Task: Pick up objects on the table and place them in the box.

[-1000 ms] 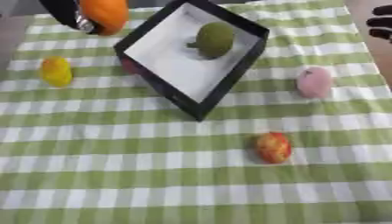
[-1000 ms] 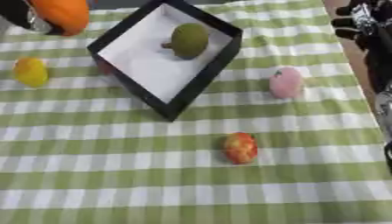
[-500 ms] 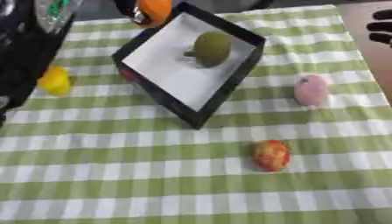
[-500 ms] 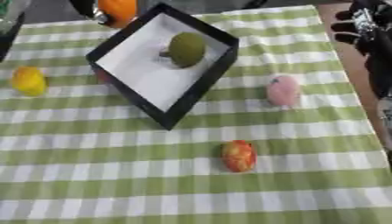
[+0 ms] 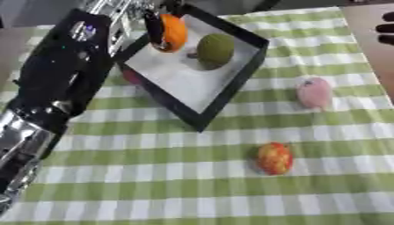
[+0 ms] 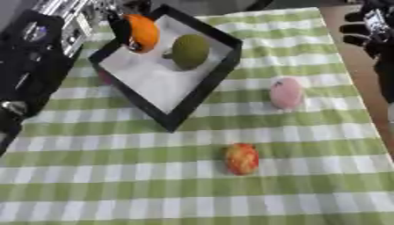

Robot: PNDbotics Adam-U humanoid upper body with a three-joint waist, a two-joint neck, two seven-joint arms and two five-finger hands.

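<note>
The black-walled box [image 5: 231,83] with a white floor sits askew at the upper middle, and a green fruit [image 5: 215,49] lies in it. My left hand [image 5: 154,23] is shut on an orange [image 5: 172,33], held over the box's far-left corner, beside the green fruit. On the cloth lie a pink object [image 5: 314,92] to the right of the box and a red-yellow apple [image 5: 275,158] in front of it. My right hand [image 6: 368,27] rests open at the upper right edge, off the cloth.
My left arm [image 5: 58,83] covers the left side of the green-checked cloth [image 5: 154,184] and hides what lies under it. Something small and red [image 5: 131,77] peeks out at the box's left wall. Brown table [image 5: 369,57] shows at the right.
The left hand has carried the orange from beyond the box's far-left corner to over its inside. The left arm now fills the left side and hides the yellow fruit. The camera has shifted.
</note>
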